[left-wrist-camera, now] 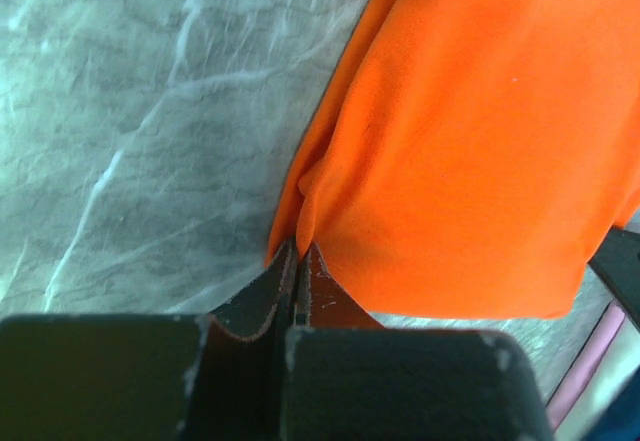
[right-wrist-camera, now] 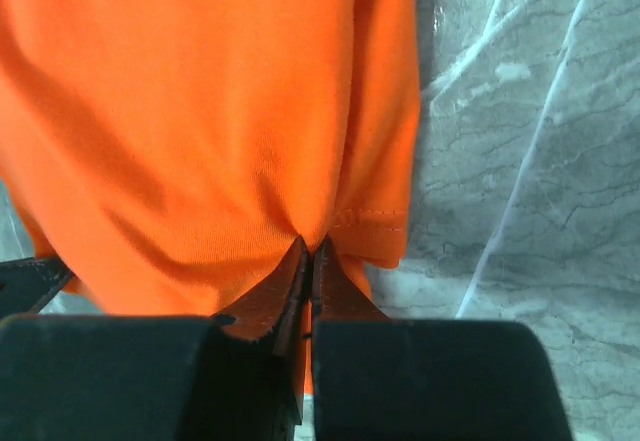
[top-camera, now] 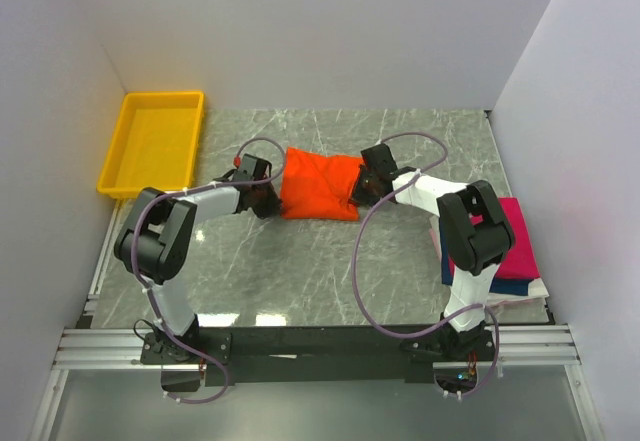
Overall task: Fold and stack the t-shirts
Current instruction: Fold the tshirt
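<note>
Folding looks done on the orange shirt (top-camera: 318,186), left gripper (left-wrist-camera: 298,251) and right gripper (right-wrist-camera: 308,246) pinching its opposite edges; stacking onto the shirt pile (top-camera: 518,246) right of it remains.

The left gripper (left-wrist-camera: 298,259) pinches a bunched edge of the orange t-shirt (left-wrist-camera: 480,141), its jaws pressed together, above the grey marble table (left-wrist-camera: 140,121).

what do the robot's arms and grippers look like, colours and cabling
Both the left arm and right arm have white links joined by bulky black joint housings. A pale lilac cable loops loosely along each. The left gripper and right gripper have black bodies and dark, tapered wedge fingers.
</note>
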Robot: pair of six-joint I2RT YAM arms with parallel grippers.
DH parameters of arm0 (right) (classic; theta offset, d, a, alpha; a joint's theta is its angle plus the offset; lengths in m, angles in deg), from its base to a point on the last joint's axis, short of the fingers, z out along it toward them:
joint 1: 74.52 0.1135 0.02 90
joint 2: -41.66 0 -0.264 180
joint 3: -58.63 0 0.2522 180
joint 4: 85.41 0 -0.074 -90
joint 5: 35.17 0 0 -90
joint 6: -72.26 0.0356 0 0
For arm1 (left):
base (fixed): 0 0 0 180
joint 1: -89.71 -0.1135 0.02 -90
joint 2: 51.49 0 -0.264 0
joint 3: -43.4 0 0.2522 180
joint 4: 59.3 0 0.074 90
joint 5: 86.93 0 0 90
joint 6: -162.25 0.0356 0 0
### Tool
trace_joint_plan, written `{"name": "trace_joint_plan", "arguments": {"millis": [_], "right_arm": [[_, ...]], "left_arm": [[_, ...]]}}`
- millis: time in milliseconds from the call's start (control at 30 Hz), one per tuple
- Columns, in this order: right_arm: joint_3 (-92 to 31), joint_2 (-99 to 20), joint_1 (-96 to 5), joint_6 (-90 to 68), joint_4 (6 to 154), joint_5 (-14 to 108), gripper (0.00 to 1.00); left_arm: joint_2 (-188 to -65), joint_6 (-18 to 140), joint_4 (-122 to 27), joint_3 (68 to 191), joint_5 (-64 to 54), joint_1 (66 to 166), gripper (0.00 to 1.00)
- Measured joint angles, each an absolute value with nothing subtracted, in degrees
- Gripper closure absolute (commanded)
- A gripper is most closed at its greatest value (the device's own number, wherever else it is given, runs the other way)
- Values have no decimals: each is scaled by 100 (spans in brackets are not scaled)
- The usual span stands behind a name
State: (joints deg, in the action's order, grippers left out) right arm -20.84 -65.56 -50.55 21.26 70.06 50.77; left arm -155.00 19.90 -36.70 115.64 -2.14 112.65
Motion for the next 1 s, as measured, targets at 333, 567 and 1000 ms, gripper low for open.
{"name": "trace_joint_plan", "arguments": {"millis": [333, 567, 1000], "right_arm": [[-2080, -6187, -5271, 2135, 6761, 5053, 100], [-2067, -5997, -5330, 2076, 6643, 4959, 100], [-1444, -5665, -5315, 1936, 6431, 4896, 46]], "left_arm": [[-15095, 1987, -3622, 11208, -354, 11153, 99], [-14844, 1983, -3631, 10985, -555, 11105, 99], [-14488, 1970, -3498, 10539, -916, 11077, 98]]}}
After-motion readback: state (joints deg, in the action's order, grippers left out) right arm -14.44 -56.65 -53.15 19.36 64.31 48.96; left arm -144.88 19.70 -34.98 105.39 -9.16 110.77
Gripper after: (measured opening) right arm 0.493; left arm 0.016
